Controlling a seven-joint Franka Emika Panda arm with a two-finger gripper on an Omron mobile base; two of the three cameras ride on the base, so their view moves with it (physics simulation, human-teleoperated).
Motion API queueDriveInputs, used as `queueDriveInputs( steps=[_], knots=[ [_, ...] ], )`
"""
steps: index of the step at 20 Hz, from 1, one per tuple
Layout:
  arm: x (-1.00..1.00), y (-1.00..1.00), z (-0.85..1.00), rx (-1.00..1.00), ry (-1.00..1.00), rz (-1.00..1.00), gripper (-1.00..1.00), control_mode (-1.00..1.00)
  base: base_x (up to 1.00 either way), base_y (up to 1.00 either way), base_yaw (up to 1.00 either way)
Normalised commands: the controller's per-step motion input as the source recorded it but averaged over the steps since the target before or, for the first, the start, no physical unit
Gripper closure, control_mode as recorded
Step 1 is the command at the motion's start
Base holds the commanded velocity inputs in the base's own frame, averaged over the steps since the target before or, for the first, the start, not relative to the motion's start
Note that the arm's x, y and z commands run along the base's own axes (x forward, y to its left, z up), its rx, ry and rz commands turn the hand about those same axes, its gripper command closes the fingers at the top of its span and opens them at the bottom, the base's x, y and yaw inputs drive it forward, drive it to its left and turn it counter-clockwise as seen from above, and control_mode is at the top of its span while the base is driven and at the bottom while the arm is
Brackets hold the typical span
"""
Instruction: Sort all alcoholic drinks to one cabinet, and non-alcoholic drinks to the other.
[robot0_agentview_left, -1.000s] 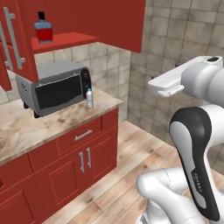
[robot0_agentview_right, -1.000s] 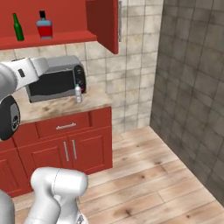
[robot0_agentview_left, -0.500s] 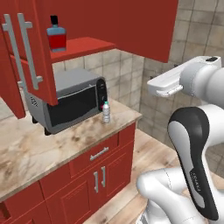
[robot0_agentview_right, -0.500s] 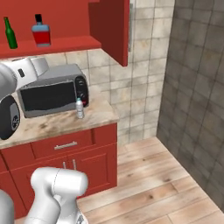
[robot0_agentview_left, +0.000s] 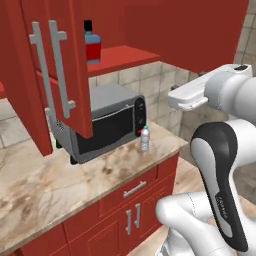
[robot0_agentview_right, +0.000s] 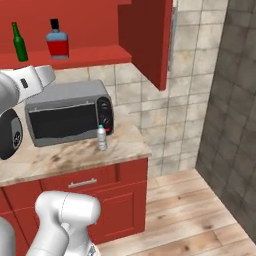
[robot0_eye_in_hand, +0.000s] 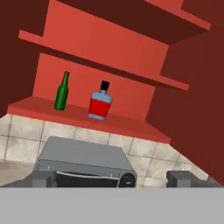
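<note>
A red wall cabinet (robot0_agentview_right: 75, 54) stands open above the counter. On its shelf a slim green bottle (robot0_agentview_right: 19, 42) (robot0_eye_in_hand: 62, 92) stands left of a squat red-and-blue bottle (robot0_agentview_right: 57, 40) (robot0_agentview_left: 91, 47) (robot0_eye_in_hand: 100, 101). A small clear water bottle (robot0_agentview_left: 145, 139) (robot0_agentview_right: 102, 138) stands on the counter by the microwave's right front corner. My gripper (robot0_eye_in_hand: 111, 179) is open and holds nothing; it hangs well short of the shelf and faces it from below. The other cabinet is only partly in view.
A grey microwave (robot0_agentview_left: 105, 125) (robot0_agentview_right: 67, 120) sits on the marble counter (robot0_agentview_left: 60, 185) under the shelf. Two open doors with one silver handle each jut out at the left, another open door (robot0_agentview_right: 147, 40) at the right. Red drawer units (robot0_agentview_right: 90, 182) stand below.
The whole picture has shifted and grown, so the base has driven closer to the counter. The bottles stand where they were, and the gripper stays open.
</note>
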Motion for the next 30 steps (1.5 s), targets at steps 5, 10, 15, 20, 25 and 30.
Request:
queueDriveInputs(
  steps=[5,10,15,20,25,30],
  knots=[
    [0.0,0.0,0.0,0.0,0.0,0.0,-1.0,1.0,0.52,-0.26,0.31],
    [0.0,0.0,0.0,0.0,0.0,0.0,-1.0,1.0,0.42,-0.34,0.32],
    [0.0,0.0,0.0,0.0,0.0,0.0,-1.0,1.0,0.48,-0.23,0.29],
    [0.0,0.0,0.0,0.0,0.0,0.0,-1.0,1.0,0.58,-0.1,0.27],
    [0.0,0.0,0.0,0.0,0.0,0.0,-1.0,1.0,0.47,-0.09,0.23],
    [0.0,0.0,0.0,0.0,0.0,0.0,-1.0,1.0,0.39,-0.02,0.13]
  ],
)
